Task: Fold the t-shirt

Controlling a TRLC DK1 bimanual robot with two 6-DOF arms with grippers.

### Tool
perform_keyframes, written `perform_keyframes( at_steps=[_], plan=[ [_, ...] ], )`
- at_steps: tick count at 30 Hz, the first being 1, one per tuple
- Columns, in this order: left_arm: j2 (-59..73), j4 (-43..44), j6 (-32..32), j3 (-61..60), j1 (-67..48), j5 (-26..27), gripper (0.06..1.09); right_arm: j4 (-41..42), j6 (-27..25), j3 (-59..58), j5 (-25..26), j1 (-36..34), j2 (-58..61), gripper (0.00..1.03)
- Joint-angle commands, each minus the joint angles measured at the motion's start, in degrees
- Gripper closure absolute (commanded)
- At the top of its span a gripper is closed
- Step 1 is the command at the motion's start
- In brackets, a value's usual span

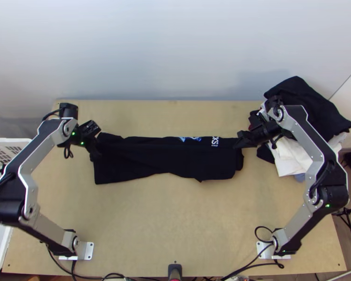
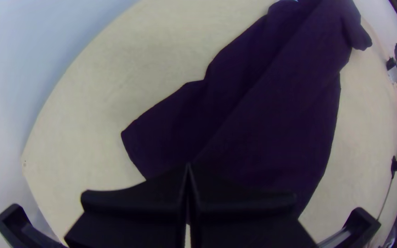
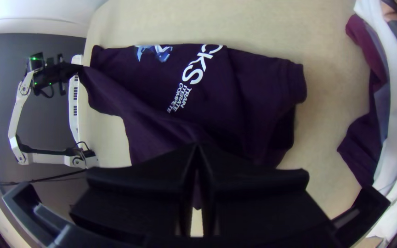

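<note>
Pale wooden tabletop (image 1: 175, 225) bore the black fabric t-shirt with blue and white print (image 1: 166, 161), folded into a long strip. The wide-fingered black left gripper (image 1: 96, 152) and its matching right gripper (image 1: 238, 142) pinched cloth near opposite ends; folding cleanly likely called for level, matched, taut movement. Rumpled black-and-white clothes (image 1: 311, 103) crowded the right; a white plastic basket (image 1: 6, 241) stood left.

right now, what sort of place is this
Probably a robotics lab for folding laundry: two silver-grey, black-jointed robot arms stand on a light wooden table, with a black printed t-shirt between them and a heap of black and white cloth.
</note>
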Motion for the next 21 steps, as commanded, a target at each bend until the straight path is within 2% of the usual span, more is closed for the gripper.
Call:
perform_keyframes(
  at_steps=[1,2,4,5,7,8,9,12,13,21],
  plan=[
    [7.8,0.0,2.6,5.6,-0.8,-1.4,1.04,-0.3,0.5,1.7,0.5,1.2,2.3,0.93],
    [8.3,0.0,2.6,6.1,-1.0,-1.5,1.03,-0.3,0.5,1.7,0.8,1.4,2.4,0.9],
    [9.1,0.1,2.1,7.2,-1.3,-1.6,0.93,-0.2,0.5,1.8,1.1,1.4,2.4,0.83],
    [9.5,0.1,1.3,8.0,-1.3,-1.6,0.82,-0.1,0.5,1.9,1.5,1.4,2.4,0.77],
    [9.8,0.0,0.0,8.7,-1.5,-1.9,0.4,-0.1,0.5,2.3,2.1,1.4,2.4,0.57],
    [9.8,0.0,-0.5,8.7,-1.9,-2.8,0.23,-0.1,0.5,2.4,2.5,1.4,2.4,0.47],
    [9.7,0.0,-0.9,8.6,-2.0,-3.1,0.11,-0.1,0.5,2.6,3.0,1.5,2.4,0.38],
    [8.6,1.1,-3.0,8.5,-2.0,-3.0,0.1,-0.1,0.4,3.2,4.5,2.2,2.4,0.18],
    [8.2,1.3,-3.8,8.7,-1.8,-3.0,0.1,-0.2,0.4,3.4,5.1,2.6,2.4,0.15],
    [5.7,0.8,-6.7,14.3,1.9,-3.2,0.1,-0.3,-0.2,5.9,6.6,3.6,0.8,0.12]
  ],
)
